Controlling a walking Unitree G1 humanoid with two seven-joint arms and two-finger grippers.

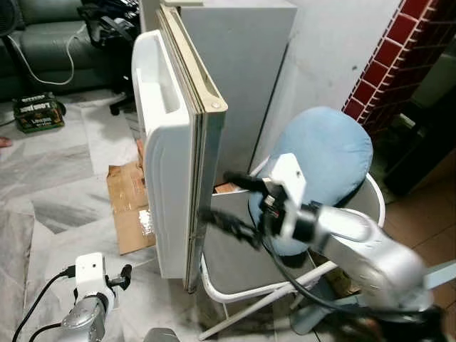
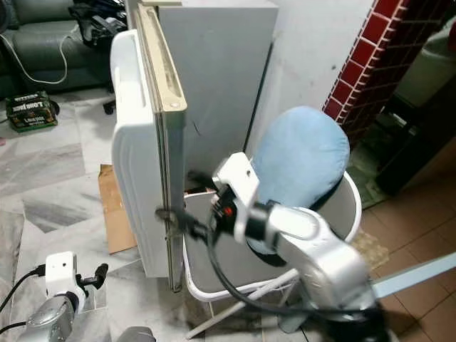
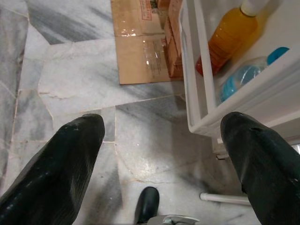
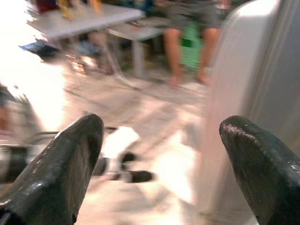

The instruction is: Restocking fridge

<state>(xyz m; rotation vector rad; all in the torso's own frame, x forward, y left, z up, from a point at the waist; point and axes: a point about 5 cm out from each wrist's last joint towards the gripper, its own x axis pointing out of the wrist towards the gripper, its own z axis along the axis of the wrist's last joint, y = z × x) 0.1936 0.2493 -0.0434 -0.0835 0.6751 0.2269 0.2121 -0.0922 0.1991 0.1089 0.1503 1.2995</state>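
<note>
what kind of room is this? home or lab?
Most likely a lived-in home: a small fridge with its door open, a dark sofa behind, marble-look floor tiles, and flattened cardboard on them.

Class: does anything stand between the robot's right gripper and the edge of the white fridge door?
Nothing visible does. The open right gripper reaches straight to the white fridge door at its beige-gasket edge; the grey folding chair sits below.

White plastic fridge door point(image 1: 165, 178), cream gasket; pale blue round cushion point(image 1: 329, 153); orange juice bottle point(image 3: 227, 36); grey-veined marble floor point(image 3: 84, 75); brown flattened cardboard point(image 1: 128, 203).
</note>
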